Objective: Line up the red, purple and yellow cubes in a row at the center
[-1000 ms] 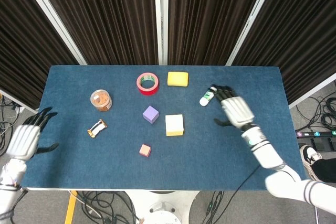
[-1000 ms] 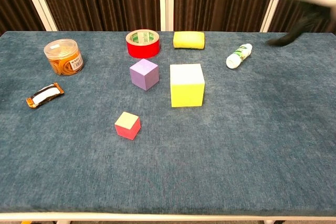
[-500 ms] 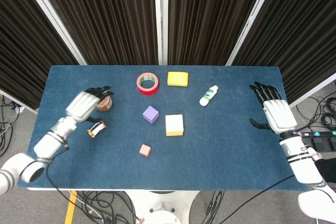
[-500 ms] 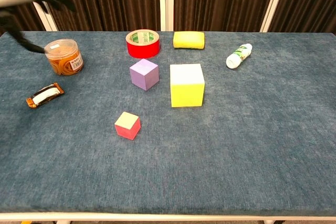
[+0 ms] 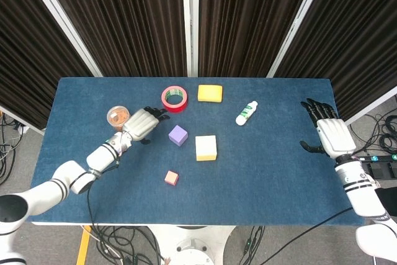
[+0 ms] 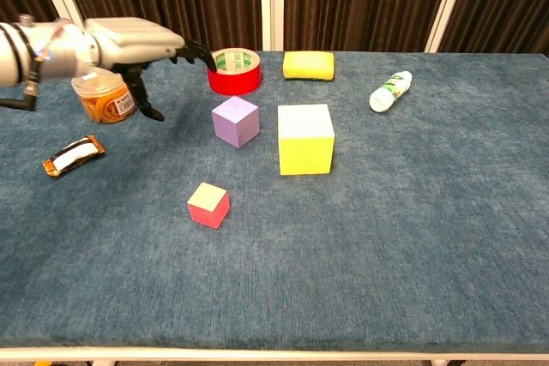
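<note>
A small red cube [image 5: 171, 178] [image 6: 208, 205] lies toward the table's front. The purple cube [image 5: 178, 135] [image 6: 236, 121] sits mid-table, with the larger yellow cube [image 5: 206, 148] [image 6: 305, 139] just to its right. My left hand [image 5: 141, 125] [image 6: 137, 41] hovers open above the table, left of the purple cube and near the red tape roll, holding nothing. My right hand [image 5: 330, 134] is open at the table's right edge, far from the cubes; the chest view does not show it.
A red tape roll [image 5: 175, 98] [image 6: 233, 71] and yellow sponge [image 5: 209, 93] [image 6: 309, 64] lie at the back. A white bottle [image 5: 246, 113] [image 6: 390, 91] is back right. A jar of rubber bands [image 5: 117, 116] [image 6: 104, 93] and a wrapped snack [image 6: 75, 155] lie left.
My left hand swept in from the left edge to beside the purple cube. My right hand withdrew from the bottle to the right edge. The cubes have not moved.
</note>
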Robot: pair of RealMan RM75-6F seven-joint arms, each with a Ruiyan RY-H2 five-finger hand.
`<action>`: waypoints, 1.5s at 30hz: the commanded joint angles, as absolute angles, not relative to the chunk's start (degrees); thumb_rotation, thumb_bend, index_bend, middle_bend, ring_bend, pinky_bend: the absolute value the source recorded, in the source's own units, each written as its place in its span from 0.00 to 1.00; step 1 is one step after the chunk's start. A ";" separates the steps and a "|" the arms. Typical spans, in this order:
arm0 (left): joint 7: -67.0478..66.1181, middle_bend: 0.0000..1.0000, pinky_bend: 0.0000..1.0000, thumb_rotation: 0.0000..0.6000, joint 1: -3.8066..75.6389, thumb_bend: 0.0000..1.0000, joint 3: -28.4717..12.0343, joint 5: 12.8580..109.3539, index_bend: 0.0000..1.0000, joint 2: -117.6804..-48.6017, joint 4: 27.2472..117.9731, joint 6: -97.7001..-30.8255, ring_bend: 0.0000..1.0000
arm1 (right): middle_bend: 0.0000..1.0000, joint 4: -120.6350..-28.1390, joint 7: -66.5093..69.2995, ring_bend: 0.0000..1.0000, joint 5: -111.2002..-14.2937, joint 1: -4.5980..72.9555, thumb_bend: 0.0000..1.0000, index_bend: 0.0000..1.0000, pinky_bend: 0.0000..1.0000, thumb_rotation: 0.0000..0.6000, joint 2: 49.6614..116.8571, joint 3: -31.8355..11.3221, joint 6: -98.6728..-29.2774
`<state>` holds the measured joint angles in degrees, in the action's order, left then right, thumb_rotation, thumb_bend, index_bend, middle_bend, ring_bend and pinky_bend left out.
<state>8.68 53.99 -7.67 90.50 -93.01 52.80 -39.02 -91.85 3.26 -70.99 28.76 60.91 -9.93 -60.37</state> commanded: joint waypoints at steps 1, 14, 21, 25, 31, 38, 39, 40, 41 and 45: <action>9.93 0.20 0.24 1.00 55.96 0.22 -7.16 89.76 0.23 -95.13 50.52 -37.21 0.20 | 0.01 -91.60 3.45 0.00 -70.89 28.69 0.13 0.00 0.00 1.00 60.94 -10.01 -60.24; 11.91 0.27 0.24 1.00 60.67 0.27 -6.17 88.45 0.27 -100.02 46.62 -34.85 0.20 | 0.02 -90.14 4.96 0.00 -71.11 27.85 0.13 0.00 0.00 1.00 60.94 -9.87 -59.84; 12.11 0.34 0.24 1.00 62.01 0.28 -5.90 87.14 0.34 -102.90 42.99 -33.88 0.22 | 0.02 -89.78 5.60 0.00 -71.51 27.08 0.13 0.00 0.00 1.00 60.89 -9.44 -59.94; 11.75 0.44 0.25 1.00 61.62 0.28 -6.07 86.25 0.43 -103.73 42.08 -35.09 0.30 | 0.02 -89.77 5.98 0.00 -72.48 25.92 0.13 0.00 0.00 1.00 60.95 -8.48 -60.74; 11.64 0.54 0.26 1.00 60.01 0.28 -7.60 82.55 0.52 -101.72 46.41 -35.41 0.39 | 0.03 -89.90 6.41 0.00 -74.42 23.22 0.13 0.00 0.00 1.00 61.72 -6.97 -64.05; 4.98 0.55 0.26 1.00 55.24 0.28 -11.55 70.59 0.53 -95.93 60.91 -35.83 0.40 | 0.03 -90.82 6.67 0.00 -76.73 20.47 0.13 0.00 0.00 1.00 61.74 -5.62 -67.60; 3.42 0.55 0.26 1.00 54.58 0.28 -12.11 67.10 0.53 -94.66 64.34 -35.10 0.40 | 0.03 -90.92 6.84 0.00 -76.98 20.15 0.13 0.00 0.00 1.00 61.73 -5.48 -67.91; 2.10 0.55 0.26 1.00 54.23 0.28 -12.39 64.44 0.53 -93.85 66.69 -34.76 0.40 | 0.03 -90.95 6.93 0.00 -77.14 19.92 0.13 0.00 0.00 1.00 61.72 -5.37 -68.10; 0.05 0.55 0.27 1.00 53.92 0.28 -12.53 60.86 0.53 -92.91 69.55 -34.67 0.40 | 0.03 -91.01 7.06 0.00 -77.38 19.67 0.13 0.00 0.00 1.00 61.68 -5.23 -68.29; -7.90 0.54 0.27 1.00 53.99 0.28 -11.95 50.41 0.52 -91.92 76.42 -38.27 0.40 | 0.03 -91.25 7.53 0.00 -78.15 18.95 0.13 0.00 0.00 1.00 61.55 -4.94 -69.00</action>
<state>-0.25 55.14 -11.37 59.76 -94.44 68.84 -35.94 -91.19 7.43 -78.02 19.07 61.60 -5.01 -68.87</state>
